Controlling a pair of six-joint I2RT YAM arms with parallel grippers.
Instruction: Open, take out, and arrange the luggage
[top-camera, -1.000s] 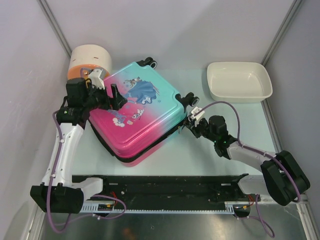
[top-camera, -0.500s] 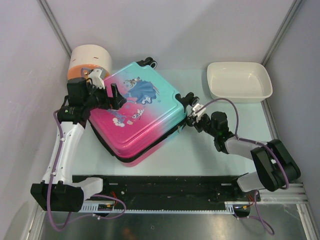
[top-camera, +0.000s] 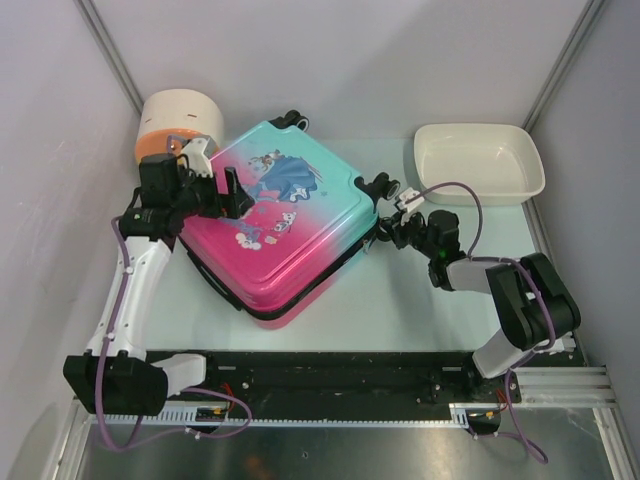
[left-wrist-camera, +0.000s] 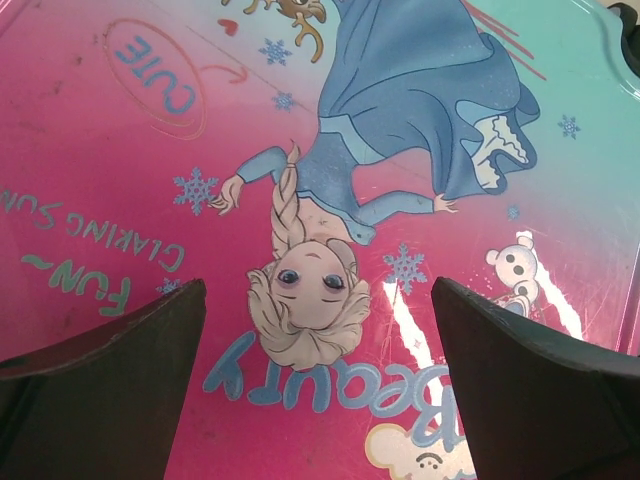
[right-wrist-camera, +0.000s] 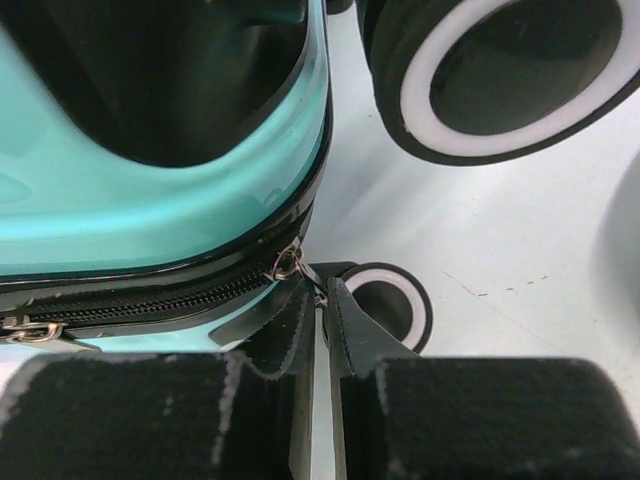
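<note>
The luggage (top-camera: 285, 225), a pink-to-teal hard-shell case with a princess print, lies flat and closed on the table, wheels toward the back right. My left gripper (top-camera: 230, 195) hovers open over its pink lid; the left wrist view shows the print (left-wrist-camera: 400, 120) between the wide-apart fingers (left-wrist-camera: 120, 380). My right gripper (top-camera: 386, 232) sits at the case's right corner by a wheel (top-camera: 385, 186). In the right wrist view it (right-wrist-camera: 322, 292) is shut on the metal zip pull (right-wrist-camera: 290, 265) under the teal shell (right-wrist-camera: 150, 210), with the black zip (right-wrist-camera: 150, 295) running left.
A white rectangular basin (top-camera: 480, 165) stands at the back right. A cream-and-orange rounded box (top-camera: 180, 125) sits at the back left, close behind my left wrist. A black rail (top-camera: 320, 370) runs along the near edge. Wheels (right-wrist-camera: 500, 70) crowd the right gripper.
My right gripper has moved a little farther back along the case's corner with the zip pull, its arm folding in. The luggage has shifted and turned slightly. The left gripper stays open over the lid.
</note>
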